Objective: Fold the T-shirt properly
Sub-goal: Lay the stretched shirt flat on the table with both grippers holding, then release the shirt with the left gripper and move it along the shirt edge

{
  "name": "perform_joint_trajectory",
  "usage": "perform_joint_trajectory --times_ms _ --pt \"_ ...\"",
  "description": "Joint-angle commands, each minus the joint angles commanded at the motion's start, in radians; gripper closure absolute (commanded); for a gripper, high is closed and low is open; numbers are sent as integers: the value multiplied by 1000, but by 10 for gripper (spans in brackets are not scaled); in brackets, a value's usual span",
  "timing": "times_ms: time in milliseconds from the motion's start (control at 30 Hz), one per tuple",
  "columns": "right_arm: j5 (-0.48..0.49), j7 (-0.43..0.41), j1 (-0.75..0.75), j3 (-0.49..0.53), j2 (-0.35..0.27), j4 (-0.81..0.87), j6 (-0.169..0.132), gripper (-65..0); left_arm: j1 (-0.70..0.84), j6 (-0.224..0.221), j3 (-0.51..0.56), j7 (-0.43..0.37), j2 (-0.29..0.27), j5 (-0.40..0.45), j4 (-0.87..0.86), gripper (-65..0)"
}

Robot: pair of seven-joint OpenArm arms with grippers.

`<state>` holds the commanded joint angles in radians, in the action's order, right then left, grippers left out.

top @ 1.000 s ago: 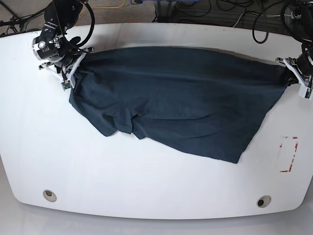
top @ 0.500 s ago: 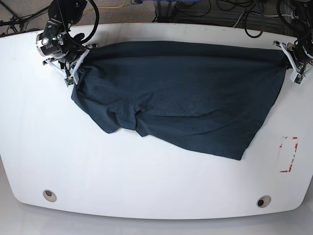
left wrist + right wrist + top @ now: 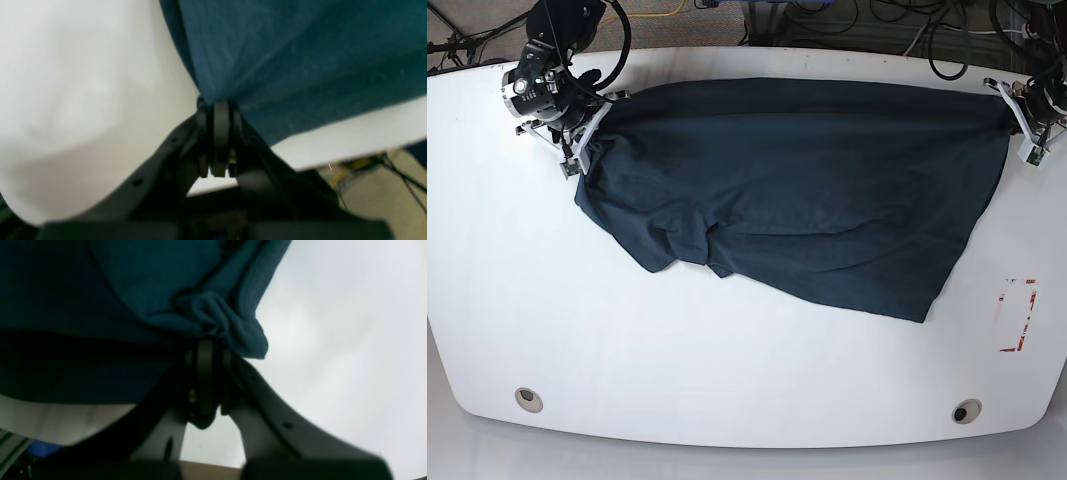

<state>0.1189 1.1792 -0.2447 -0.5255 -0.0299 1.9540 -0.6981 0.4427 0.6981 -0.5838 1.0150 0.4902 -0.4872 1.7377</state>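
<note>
White table [image 3: 727, 360], T-shirt [image 3: 807, 190] (far edge)

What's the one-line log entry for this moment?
left gripper: shut on shirt corner | right gripper: shut on shirt | shirt: stretched along table far edge

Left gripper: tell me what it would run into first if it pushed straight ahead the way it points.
The T-shirt itself: the left gripper is already shut on its edge, so it would bunch the cloth over the table. Depth beyond is unclear.
</note>
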Motion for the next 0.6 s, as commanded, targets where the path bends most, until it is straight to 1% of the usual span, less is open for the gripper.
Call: perform_joint_trajectory --times_ms 100,300,333,367,400,433,467,500,533,600 --pt "0 0 9 0 0 0 0 0 -23 0 0 26 0 0 2 0" --pt "0 0 11 0 0 0 0 0 -21 0 3 28 0 0 2 0" --pt "0 0 11 0 0 0 0 0 -21 0 3 28 0 0 2 -14" --pt "0 0 11 0 0 0 0 0 -21 0 3 28 0 0 2 -60" --pt "0 0 11 0 0 0 0 0 -21 0 3 28 0 0 2 -78" --pt "0 0 11 0 0 0 0 0 -21 0 3 28 0 0 2 -128" --pt "0 0 11 0 0 0 0 0 -21 0 3 28 2 0 2 -168" --pt "0 0 11 0 0 0 0 0 -21 0 3 28 2 0 0 -193" --pt "0 0 11 0 0 0 0 0 -21 0 3 28 3 0 0 -242" --pt "0 0 11 0 0 0 0 0 -21 0 3 28 5 0 0 -304"
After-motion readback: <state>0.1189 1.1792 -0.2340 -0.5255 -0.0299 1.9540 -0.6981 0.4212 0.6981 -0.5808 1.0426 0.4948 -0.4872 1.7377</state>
